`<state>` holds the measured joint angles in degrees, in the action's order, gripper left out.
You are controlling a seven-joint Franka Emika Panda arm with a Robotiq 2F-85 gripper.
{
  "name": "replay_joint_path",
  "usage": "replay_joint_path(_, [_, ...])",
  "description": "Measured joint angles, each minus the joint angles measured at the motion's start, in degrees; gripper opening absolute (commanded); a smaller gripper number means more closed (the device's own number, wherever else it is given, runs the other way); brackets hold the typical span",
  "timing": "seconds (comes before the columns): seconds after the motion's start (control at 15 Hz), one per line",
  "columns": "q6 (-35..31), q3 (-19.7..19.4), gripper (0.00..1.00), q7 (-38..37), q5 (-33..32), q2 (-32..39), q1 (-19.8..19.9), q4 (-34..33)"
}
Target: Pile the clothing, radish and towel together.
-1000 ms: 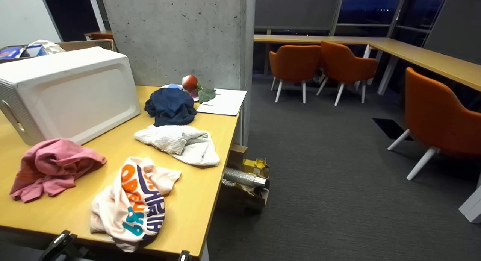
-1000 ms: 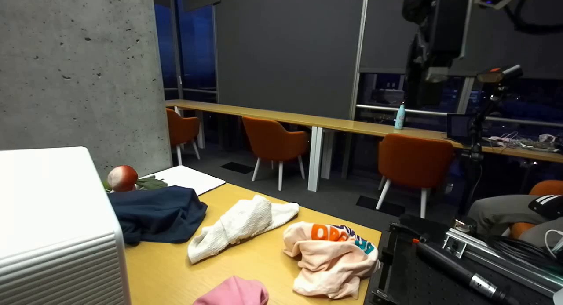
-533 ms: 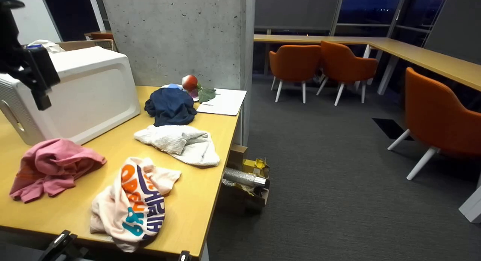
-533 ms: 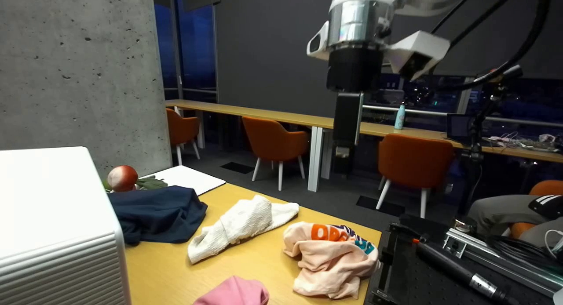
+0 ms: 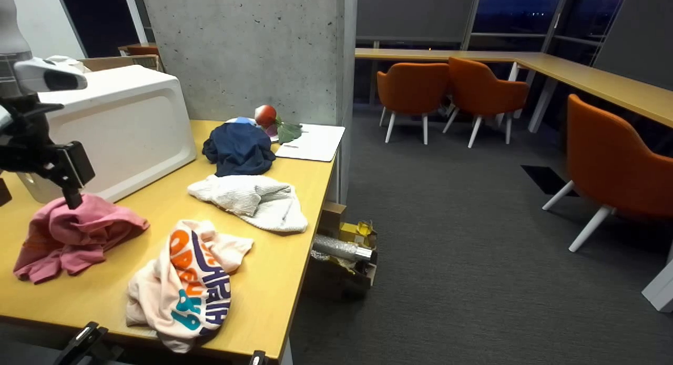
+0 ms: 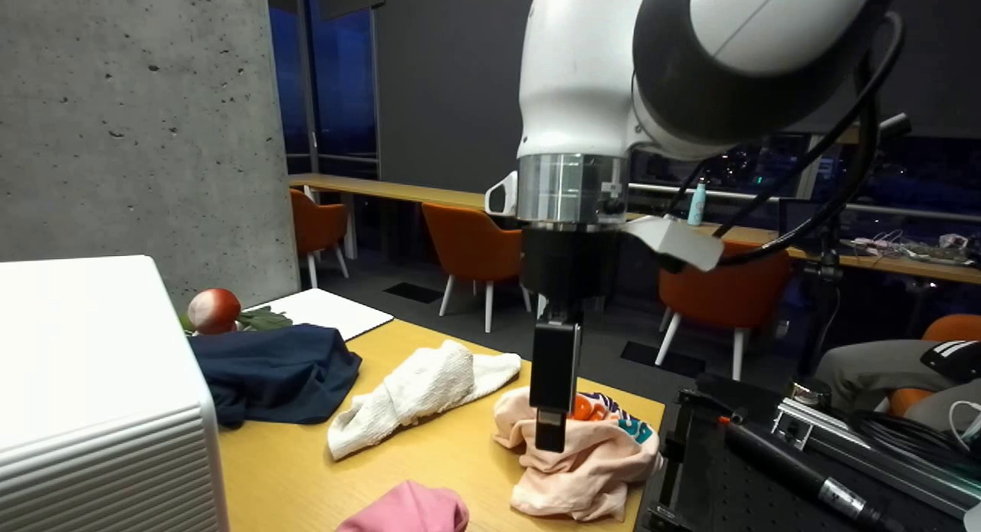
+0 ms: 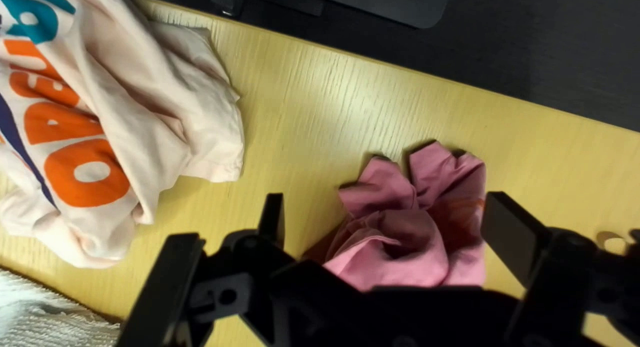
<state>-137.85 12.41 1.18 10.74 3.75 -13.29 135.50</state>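
Pincer [image 7: 385,219] wide above pink cloth [image 7: 415,234]

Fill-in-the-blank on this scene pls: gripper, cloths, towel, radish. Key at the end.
In the wrist view, the gripper is ____, the pink cloth showing between its fingertips.
In both exterior views, the towel between the navy cloth and the peach cloth is coloured ____.
The large letter O on the peach cloth is printed in ____.
Of those three cloths, the radish lies closest to the ____ one.

Missing words: open; white; orange; navy.
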Motion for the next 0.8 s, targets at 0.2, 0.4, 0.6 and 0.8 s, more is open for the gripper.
replay_joint_path(0.2, [-4.85,0.02,1.00,-0.67,-3.20,5.78,-0.06,-2.11])
replay_joint_path(0.4, [-8.62,0.03,1.00,-0.82,-7.01,11.88,-0.81,-5.52])
replay_joint_path(0.6, [-10.76,0.02,1.00,-1.83,-12.50,17.80,-3.23,-10.33])
replay_joint_path(0.8, [-11.16,0.03,1.00,-2.26,-14.96,21.68,-5.64,-14.56])
